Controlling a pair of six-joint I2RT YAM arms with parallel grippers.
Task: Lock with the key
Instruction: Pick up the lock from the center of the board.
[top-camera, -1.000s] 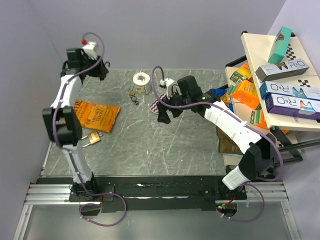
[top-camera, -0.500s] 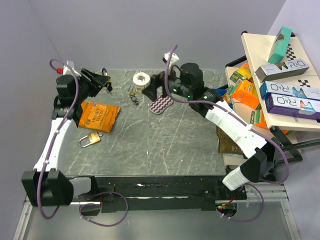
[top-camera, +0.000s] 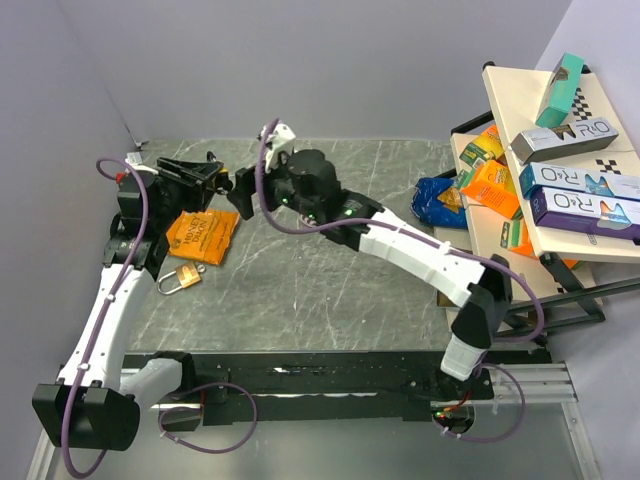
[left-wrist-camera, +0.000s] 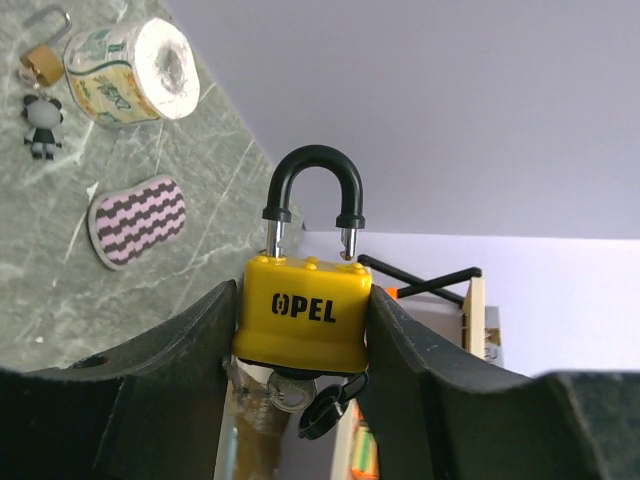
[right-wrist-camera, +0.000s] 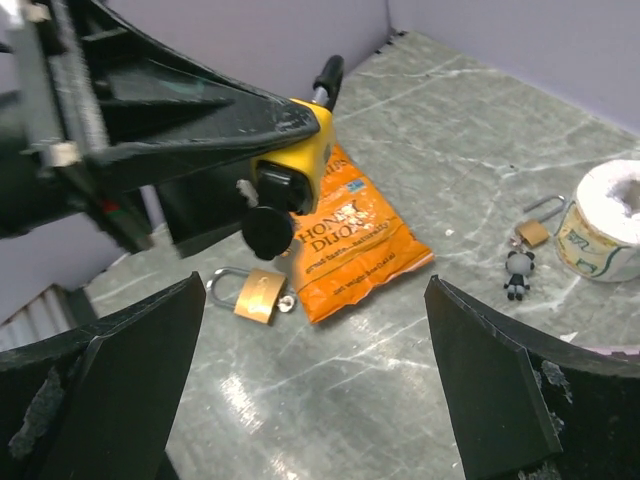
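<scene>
The yellow padlock with black shackle (left-wrist-camera: 300, 315), centre of the left wrist frame, reads "OPEL" in black. The orange foil snack bag (right-wrist-camera: 350, 240), mid-frame in the right wrist view, reads "HONEY DIJON". At the right edge of the top view, the long grey carton (top-camera: 560, 140) and the blue-and-white carton (top-camera: 580, 183) show "R.O".

The top camera looks down from above the near edge over the whole table (top-camera: 330, 290). The left wrist camera faces right, close on the yellow padlock (left-wrist-camera: 303, 310) — the right wrist camera faces left, sharing it and the paper roll (right-wrist-camera: 600, 235).
</scene>
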